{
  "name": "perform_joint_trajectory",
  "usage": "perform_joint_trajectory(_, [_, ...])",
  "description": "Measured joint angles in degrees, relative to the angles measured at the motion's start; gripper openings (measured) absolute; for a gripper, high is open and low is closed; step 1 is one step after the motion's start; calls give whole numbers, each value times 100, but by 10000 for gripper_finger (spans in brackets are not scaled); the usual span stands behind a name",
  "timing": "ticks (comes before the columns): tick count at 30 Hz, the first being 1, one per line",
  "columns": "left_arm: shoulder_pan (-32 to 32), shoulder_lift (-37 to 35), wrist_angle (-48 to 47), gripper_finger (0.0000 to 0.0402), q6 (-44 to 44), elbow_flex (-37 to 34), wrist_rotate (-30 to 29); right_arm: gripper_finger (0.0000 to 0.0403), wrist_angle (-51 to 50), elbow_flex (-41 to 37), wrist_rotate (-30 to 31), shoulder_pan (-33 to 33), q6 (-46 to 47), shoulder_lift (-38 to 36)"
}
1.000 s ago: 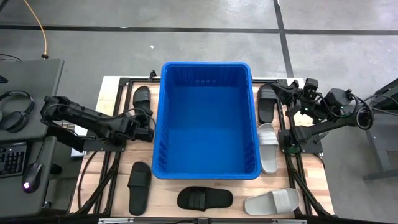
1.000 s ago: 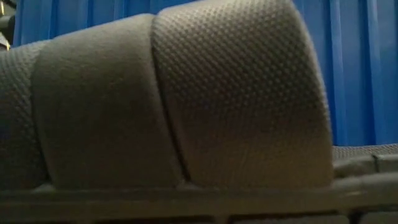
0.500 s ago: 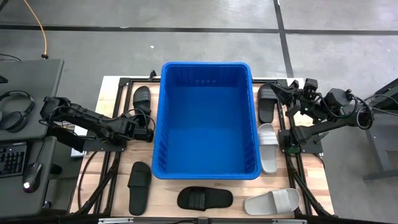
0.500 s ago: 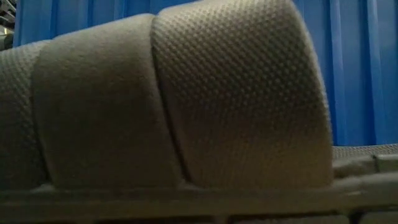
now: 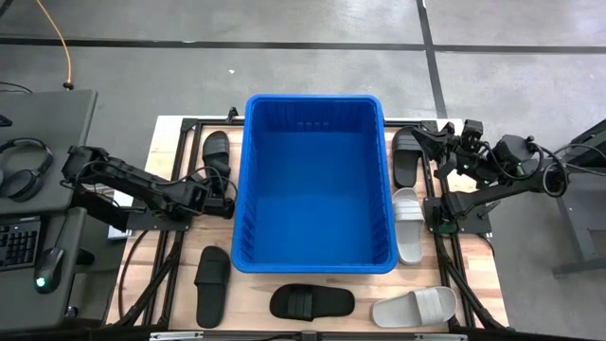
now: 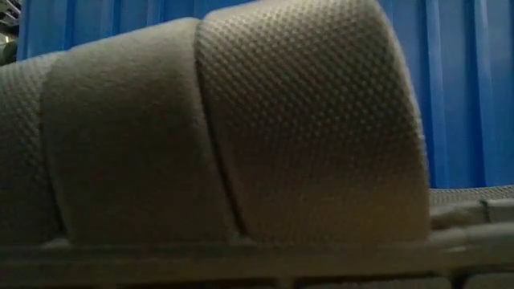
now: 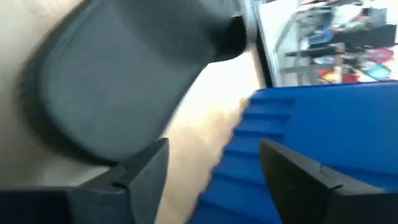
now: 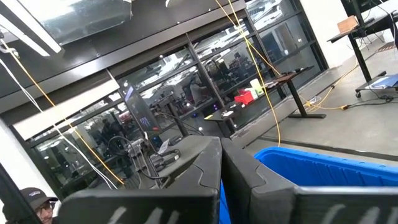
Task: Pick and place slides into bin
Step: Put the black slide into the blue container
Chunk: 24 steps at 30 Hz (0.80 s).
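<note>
**A:** Look at your left end effector (image 7: 211,180). A second ago its fingers were close together; now they stand apart, and nothing sits between them. In the wrist view you see a black slide (image 7: 118,74) just ahead of the open fingers, with the wall of the bin (image 7: 323,143) beside it.

**B:** So you haven't got hold of anything yet?

**A:** No. From above, your left end effector (image 5: 220,201) has crept slightly away from the bin's 9 o'clock wall, and the black slide (image 5: 216,149) at about 10 o'clock from the bin lies untouched on the table (image 5: 180,256). I'd read the opening as readying for a grasp on that slide.

**B:** And your right side?

**A:** Your right end effector (image 8: 221,180) is closed and empty, parked at roughly 2 o'clock from the bin, unchanged. The bin (image 5: 314,180) holds nothing. Six slides lie around it: black ones at 10, 2, 7 and 6 o'clock, light grey ones at 3 and 5 o'clock. The whole job is ahead of you.
</note>
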Motion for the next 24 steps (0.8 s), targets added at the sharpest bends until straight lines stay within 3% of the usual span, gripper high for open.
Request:
perform_joint_trajectory(4, [-4, 135, 3, 271, -32, 0, 141, 0, 2, 0, 0, -1, 23, 0])
perform_joint_trajectory(10, [141, 230, 134, 267, 14, 6, 390, 0, 2, 0, 0, -2, 22, 0])
perform_joint_trajectory(18, [581, 469, 258, 251, 110, 3, 223, 0, -19, 0, 0, -2, -4, -2])
perform_joint_trajectory(24, [560, 443, 559, 263, 336, 128, 19, 0, -42, 0, 0, -2, -1, -2])
